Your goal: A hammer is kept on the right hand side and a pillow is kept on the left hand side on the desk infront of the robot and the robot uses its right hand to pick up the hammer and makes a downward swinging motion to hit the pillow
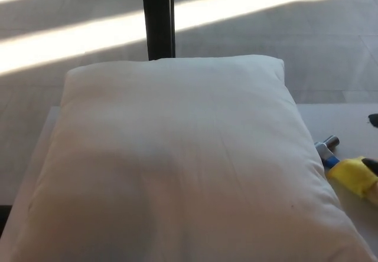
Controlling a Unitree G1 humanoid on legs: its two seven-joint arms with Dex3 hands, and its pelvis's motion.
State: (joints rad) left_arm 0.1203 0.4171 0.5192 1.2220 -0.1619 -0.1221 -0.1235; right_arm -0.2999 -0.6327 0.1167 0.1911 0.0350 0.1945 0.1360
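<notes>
Hammer on the desk, tucked just beside the pillow's right edge — metal head toward the pillow, blue neck and yellow grip running down and right out of view. Right hand is only dark slivers at the right border, touching or just over the yellow grip — whether its fingers are spread or closed cannot be told. Left hand is out of sight, so the right is the nearer, with the hammer lying to its left.

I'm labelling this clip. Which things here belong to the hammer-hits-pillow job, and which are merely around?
Job:
pillow
hammer
right robot hand, just entering at the edge
desk

Merely around:
dark post
floor
</notes>
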